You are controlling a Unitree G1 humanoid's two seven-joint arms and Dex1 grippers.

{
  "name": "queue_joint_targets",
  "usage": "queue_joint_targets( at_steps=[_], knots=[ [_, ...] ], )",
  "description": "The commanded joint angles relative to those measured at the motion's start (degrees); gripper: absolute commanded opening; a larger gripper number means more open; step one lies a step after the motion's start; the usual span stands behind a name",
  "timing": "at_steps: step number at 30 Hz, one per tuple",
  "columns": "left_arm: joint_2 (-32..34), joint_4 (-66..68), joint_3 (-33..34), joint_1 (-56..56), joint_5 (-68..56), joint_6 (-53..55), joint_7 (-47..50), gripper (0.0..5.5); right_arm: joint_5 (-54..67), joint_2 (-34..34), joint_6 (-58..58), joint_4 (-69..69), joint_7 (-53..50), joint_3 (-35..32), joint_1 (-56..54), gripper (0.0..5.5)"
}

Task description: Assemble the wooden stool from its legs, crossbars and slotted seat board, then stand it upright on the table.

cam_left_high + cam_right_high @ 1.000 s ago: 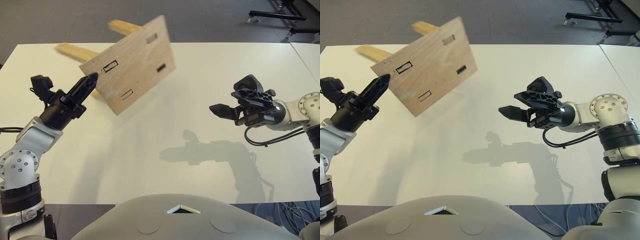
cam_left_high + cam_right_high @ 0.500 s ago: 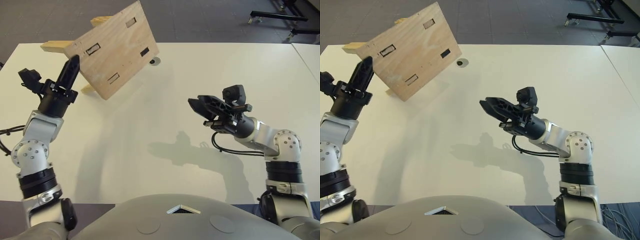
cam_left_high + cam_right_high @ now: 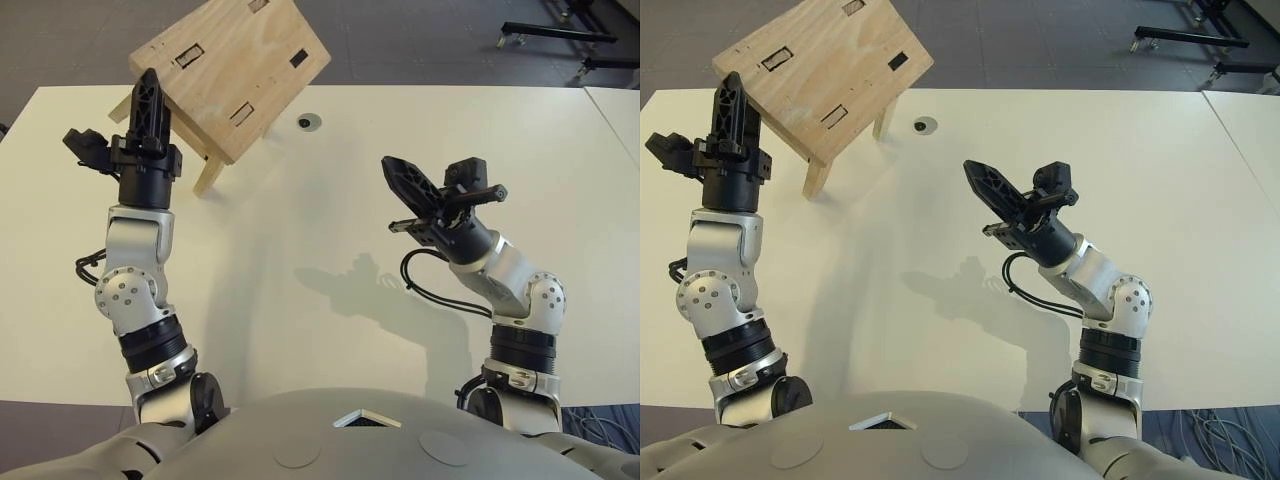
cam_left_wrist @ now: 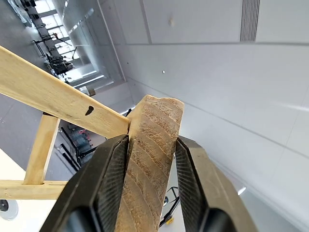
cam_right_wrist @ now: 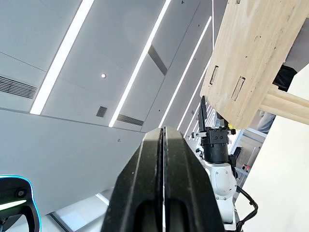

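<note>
Left gripper [image 3: 150, 88] first: its two fingers [image 4: 113, 169] are clamped hard on the edge of the stool's seat board, one pad on each side, wood filling the gap. The fingers point forward and up and the board's edge runs up along them. A leg [image 4: 58, 99] joins the seat board just past the fingertips.

Out from there, the stool [image 3: 235, 60] looks fully put together, slots showing in the seat board. It sits over the far-left corner of the table [image 3: 400, 110], seat tipped down toward the robot rather than level. A front leg [image 3: 210, 172] comes down to the tabletop; whether it bears weight I can't tell.

Over to the right gripper [image 3: 392, 168]: fingers pressed flat together, nothing between them, aimed up and toward the far-left corner. It hangs above the table's middle, well apart from the stool.

So the stool lies up and beyond the left jaws, and the left arm is the near one, the one holding. I'd say assembly is done and what remains is levelling: tip the seat back until every foot lands.
</note>
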Motion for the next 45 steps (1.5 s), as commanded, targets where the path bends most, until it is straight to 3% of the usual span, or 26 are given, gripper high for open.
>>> queue_joint_targets(
  at_steps=[1, 15, 29, 37, 41, 45],
  knots=[
    [-5.42, -1.20, 0.81, 0.98, -3.89, -3.35, 5.46, 1.57, 0.13, 1.36, 0.72, -0.10, -1.05, -0.87, -0.96, 0.03],
    [-9.60, 0.96, 2.92, 3.83, -6.01, -11.51, 13.56, 1.57, 0.13, 3.18, 2.03, 0.94, -1.41, -1.30, -1.95, 0.03],
    [-5.93, 5.76, 2.42, 2.26, 1.67, -12.64, 16.15, 1.57, 0.13, 4.34, 3.32, 2.88, -1.55, -2.97, -4.32, 0.03],
    [7.15, 14.45, -1.41, 2.74, 29.11, -14.43, 7.55, 1.57, 0.12, 2.17, 0.01, -3.54, -0.10, -1.71, -3.84, 0.03],
    [12.98, 23.37, -1.49, -0.83, 39.77, -16.69, 4.77, 1.57, 0.05, 5.28, -4.81, -7.93, -1.43, 5.08, 0.90, 0.03],
    [17.19, 27.70, -6.77, -1.14, 51.27, -20.60, -2.47, 1.57, 0.09, 4.90, -7.64, -8.17, -0.43, 7.90, 0.81, 0.03]
  ],
)
